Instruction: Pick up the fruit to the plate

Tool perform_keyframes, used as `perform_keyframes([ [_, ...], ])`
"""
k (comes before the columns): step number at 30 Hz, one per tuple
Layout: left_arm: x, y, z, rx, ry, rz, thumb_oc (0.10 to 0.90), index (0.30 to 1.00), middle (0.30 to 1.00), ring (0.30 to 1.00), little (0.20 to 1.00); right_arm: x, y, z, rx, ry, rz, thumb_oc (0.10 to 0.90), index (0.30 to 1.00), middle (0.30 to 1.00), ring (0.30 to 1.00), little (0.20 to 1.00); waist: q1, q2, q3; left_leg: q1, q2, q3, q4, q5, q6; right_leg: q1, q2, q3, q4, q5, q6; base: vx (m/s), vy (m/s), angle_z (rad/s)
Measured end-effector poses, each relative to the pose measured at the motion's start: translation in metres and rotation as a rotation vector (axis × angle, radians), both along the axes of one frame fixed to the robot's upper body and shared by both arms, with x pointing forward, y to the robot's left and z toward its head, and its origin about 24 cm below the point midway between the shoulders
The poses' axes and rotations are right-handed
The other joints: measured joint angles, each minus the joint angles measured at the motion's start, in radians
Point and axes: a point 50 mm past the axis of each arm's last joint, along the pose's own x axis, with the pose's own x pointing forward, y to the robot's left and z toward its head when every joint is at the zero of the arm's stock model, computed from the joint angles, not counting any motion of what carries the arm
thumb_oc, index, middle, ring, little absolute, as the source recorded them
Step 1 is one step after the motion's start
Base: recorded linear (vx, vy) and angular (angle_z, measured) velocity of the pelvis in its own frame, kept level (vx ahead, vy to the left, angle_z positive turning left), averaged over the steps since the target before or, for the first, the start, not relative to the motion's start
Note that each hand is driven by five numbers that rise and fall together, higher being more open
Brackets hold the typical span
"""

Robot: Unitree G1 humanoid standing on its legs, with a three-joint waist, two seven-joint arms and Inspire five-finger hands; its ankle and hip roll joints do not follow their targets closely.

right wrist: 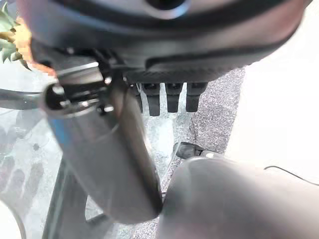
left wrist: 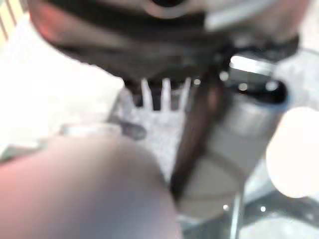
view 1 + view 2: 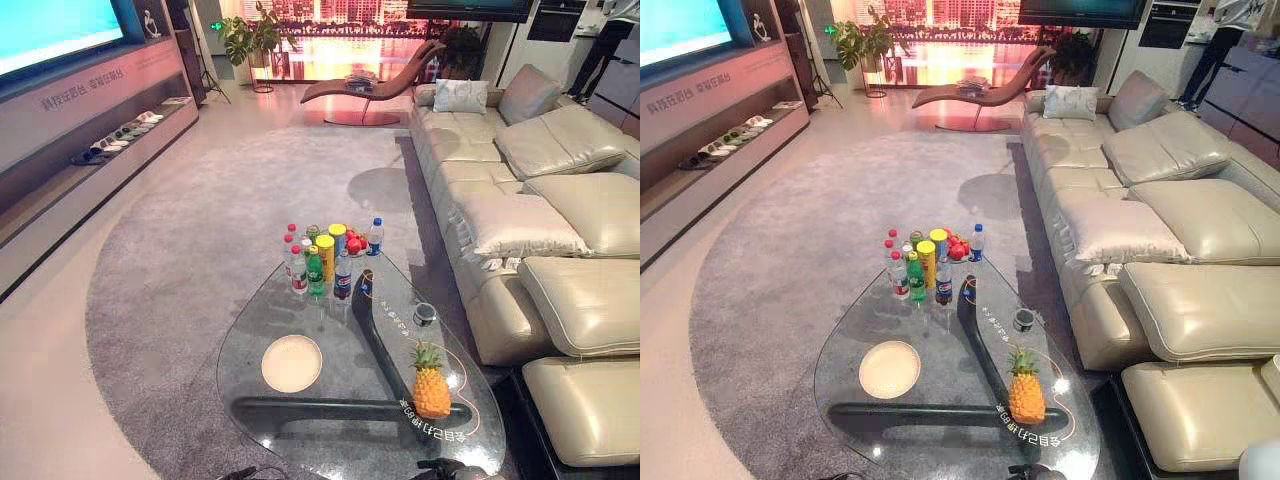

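Glass table (image 3: 250, 320), rounded and three-sided on a dark curved base, stood on a grey rug (image 3: 170, 270) beside a cream leather sofa (image 3: 560, 200). The pineapple (image 3: 431, 383) stood upright on the near right part of the table, well apart from the plate (image 3: 292, 363), a pale round one on the near left part, with the fruit not yet on it. At the far end was a tight cluster of bottles (image 3: 318, 268) with red, green and blue caps, a yellow can (image 3: 325, 255) among them, and red fruit (image 3: 354, 243) just behind. A small dark disc (image 3: 425, 314) lay near the right edge, between the cluster and the pineapple. White lettering (image 3: 435, 432) ran along the glass just before the pineapple, and a wall panel (image 3: 85, 90) bore more. Both were too small to read, as were the bottle labels. The right wrist view gave the right hand (image 1: 172, 97) from close by, above the glass with its fingers in a slack, straight row, grasping nothing, the pineapple's leaves past it. The left wrist view, blurred, gave the left hand (image 2: 149, 50) likewise slack and unladen.
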Motion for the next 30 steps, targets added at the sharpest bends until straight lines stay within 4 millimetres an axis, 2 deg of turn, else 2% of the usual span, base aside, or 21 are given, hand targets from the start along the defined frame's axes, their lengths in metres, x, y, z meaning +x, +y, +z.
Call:
perform_keyframes([
  [30,0.0002,0.0012,0.0003,0.007,-0.010,-0.013,0.800,0.900,0.900,0.900,0.900,0.0001,0.0008,-0.0002,-0.006,-0.002,-0.003,0.800,0.900,0.900,0.900,0.900,0.000,-0.008,0.006,-0.001,0.000,0.002,0.000,-0.001,-0.001,-0.002,0.000,0.001,0.000,0.000,0.001,0.00,0.002,-0.01],
])
